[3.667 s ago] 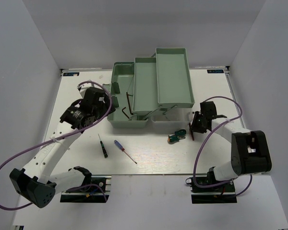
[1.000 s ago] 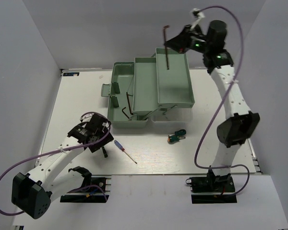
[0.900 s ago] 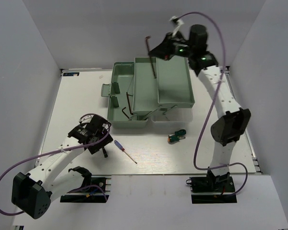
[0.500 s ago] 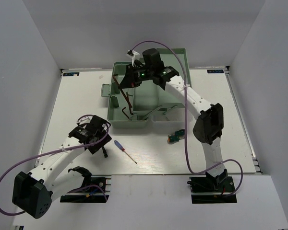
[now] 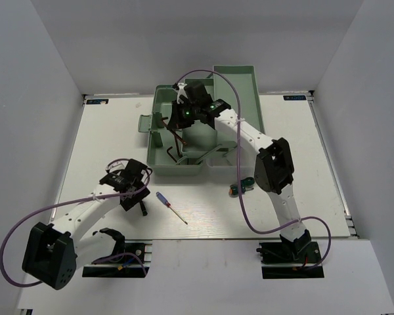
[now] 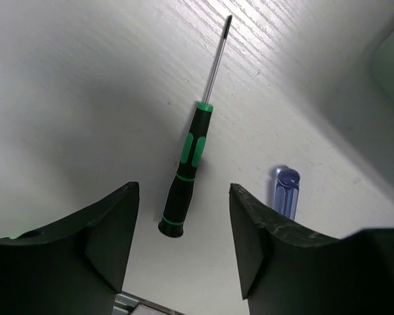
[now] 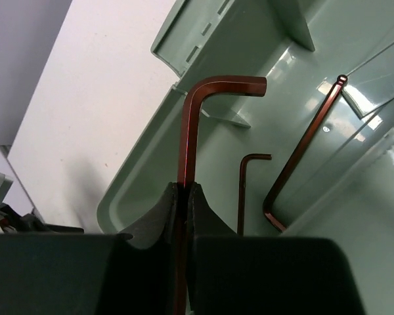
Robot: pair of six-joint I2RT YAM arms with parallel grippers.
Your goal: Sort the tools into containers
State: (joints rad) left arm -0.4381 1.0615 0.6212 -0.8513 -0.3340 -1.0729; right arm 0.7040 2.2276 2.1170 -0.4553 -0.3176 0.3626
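White table (image 5: 105, 144): toolbox (image 5: 177, 172), perhaps three screwdrivers (image 5: 172, 209).

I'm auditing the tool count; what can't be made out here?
- Top view: toolbox base interior, partly covered by the right arm.
- Left wrist: blue-handled screwdriver, shaft hidden behind the left end effector.
- Right wrist: held hex key, lower shaft hidden inside the right end effector.

screwdriver (image 6: 186, 174): black/green | hex key (image 7: 192, 125): red-brown | toolbox (image 7: 243, 46): mint green

Left gripper (image 6: 184, 195) spread wide, pointing down; right gripper (image 7: 186, 191) clamped tight
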